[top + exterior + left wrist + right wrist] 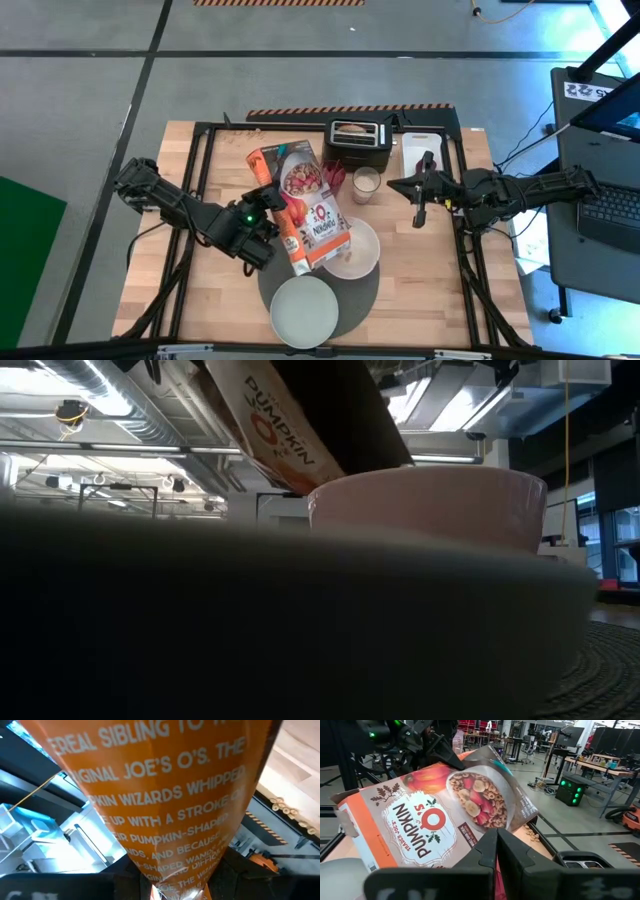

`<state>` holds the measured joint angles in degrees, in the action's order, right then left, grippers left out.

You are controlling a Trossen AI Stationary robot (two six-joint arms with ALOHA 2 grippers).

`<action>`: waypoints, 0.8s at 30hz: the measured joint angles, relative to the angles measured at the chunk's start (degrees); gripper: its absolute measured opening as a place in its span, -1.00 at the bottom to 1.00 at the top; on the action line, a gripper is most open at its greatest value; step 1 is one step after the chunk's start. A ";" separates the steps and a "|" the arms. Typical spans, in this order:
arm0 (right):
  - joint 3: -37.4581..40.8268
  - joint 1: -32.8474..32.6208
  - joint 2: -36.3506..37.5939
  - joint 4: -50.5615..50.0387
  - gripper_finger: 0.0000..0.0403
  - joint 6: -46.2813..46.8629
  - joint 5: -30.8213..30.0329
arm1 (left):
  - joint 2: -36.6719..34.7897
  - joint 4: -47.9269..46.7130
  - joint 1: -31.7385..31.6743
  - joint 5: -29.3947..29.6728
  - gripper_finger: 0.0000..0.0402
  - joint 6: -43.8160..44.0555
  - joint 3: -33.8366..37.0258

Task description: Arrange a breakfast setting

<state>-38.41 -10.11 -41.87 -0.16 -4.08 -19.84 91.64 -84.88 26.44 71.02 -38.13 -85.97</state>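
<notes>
Nearest us on the table we note the pale mint-green plate (304,310), resting on the near-left part of the dark-grey placemat (362,292). Just beyond it the white bowl (352,248) sits on the mat's far-right part, close to the plate; from table height the bowl (428,505) rises behind the plate's blurred rim (300,610). We cannot find the spoon in any view.

Above the bowl's left side we see a pumpkin cereal box (302,205), tipped so that its open end hangs over the bowl. The left gripper (262,228) is clamped on the box at its left edge; the left wrist camera is filled by the box's orange side panel (160,805).

Farther back, a glass of milk (366,184) stands beyond the mat, and the black toaster (360,141) behind it. The right gripper (421,205) hovers right of the glass, fingers pressed together and empty (496,857). A white tray (421,150) lies beside the toaster. A few loose cereal rings (532,836) lie on the wood.
</notes>
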 joint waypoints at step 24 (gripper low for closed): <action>0.00 0.01 0.01 0.04 -0.93 0.81 0.38 | 0.74 2.73 0.20 3.44 -0.37 -9.00 -0.02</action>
<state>-38.41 -10.10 -41.87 -0.13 -3.27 -19.45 92.38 -82.15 26.63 74.46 -47.13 -86.00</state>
